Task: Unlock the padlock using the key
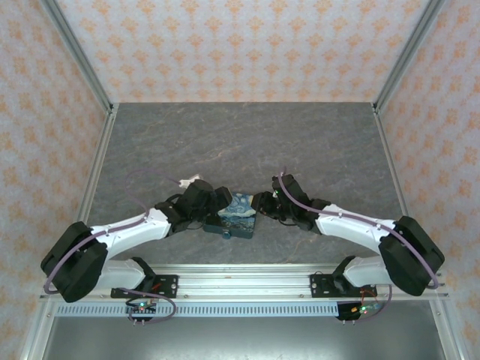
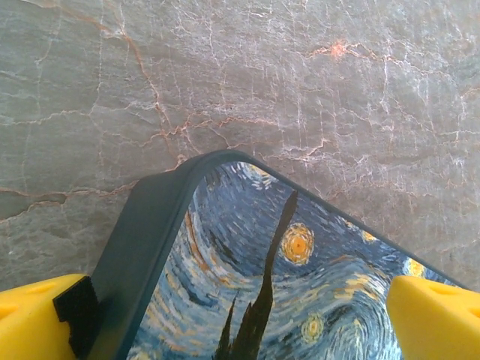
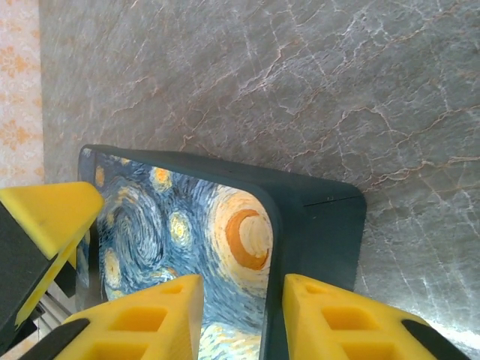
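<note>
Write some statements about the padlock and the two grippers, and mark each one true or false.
1. The table under the padlock is grey with pale veins. True.
2. The left gripper has its jaws wide apart, with the padlock between them. True.
3. The right gripper hangs far from the padlock. False: its jaws flank one edge of the padlock.
4. The padlock's face is plain red. False: it bears a swirling blue-and-yellow painting, and its sides are dark teal.
</note>
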You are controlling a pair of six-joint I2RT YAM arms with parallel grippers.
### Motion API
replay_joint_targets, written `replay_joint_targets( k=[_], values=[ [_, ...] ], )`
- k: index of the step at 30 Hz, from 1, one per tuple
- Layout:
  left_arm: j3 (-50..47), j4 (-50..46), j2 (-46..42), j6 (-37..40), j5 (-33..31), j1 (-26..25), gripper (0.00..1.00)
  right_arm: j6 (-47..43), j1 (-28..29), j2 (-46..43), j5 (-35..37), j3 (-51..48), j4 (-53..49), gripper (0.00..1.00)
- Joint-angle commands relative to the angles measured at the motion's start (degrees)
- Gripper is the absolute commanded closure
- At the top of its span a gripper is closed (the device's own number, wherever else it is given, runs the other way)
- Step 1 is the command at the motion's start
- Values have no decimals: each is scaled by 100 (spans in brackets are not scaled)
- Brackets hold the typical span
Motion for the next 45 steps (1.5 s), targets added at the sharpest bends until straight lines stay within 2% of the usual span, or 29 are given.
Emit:
replay_joint_targets(
  k=[1, 6, 12, 19, 25, 27, 31, 35, 39, 45],
  values=[
    [194, 400, 123, -205, -57, -152, 0, 219, 88, 165, 42, -88, 284, 67],
    [334, 577, 383, -172, 72, -161, 0, 266, 89, 359, 294, -46, 409, 72],
    [946, 589, 935, 111, 101, -139, 0, 301, -9, 718, 740, 321, 384, 80],
    [1633, 622, 1603, 318, 308, 85, 0, 396, -538, 1226, 841, 682, 505, 79],
    [1843, 695, 1898, 340, 447, 216, 0, 535, -818, 1513, 769, 804, 671, 77],
    [1797, 721, 1934, 280, 450, 216, 0, 531, -870, 1523, 702, 852, 678, 69],
    [1598, 597, 1779, 147, 291, 359, 0, 482, -969, 1047, 813, 727, 381, 39],
    [1490, 30, 1461, 190, 52, 712, 0, 449, -1231, -40, 1358, 381, -507, 33],
    [1473, -608, 1113, 354, -168, 1083, 0, 502, -1804, -1144, 1891, 116, -1917, 32],
    [1556, -1000, 700, 590, -131, 1140, 0, 220, -2656, -1614, 2153, -76, -3032, 31]
  ],
)
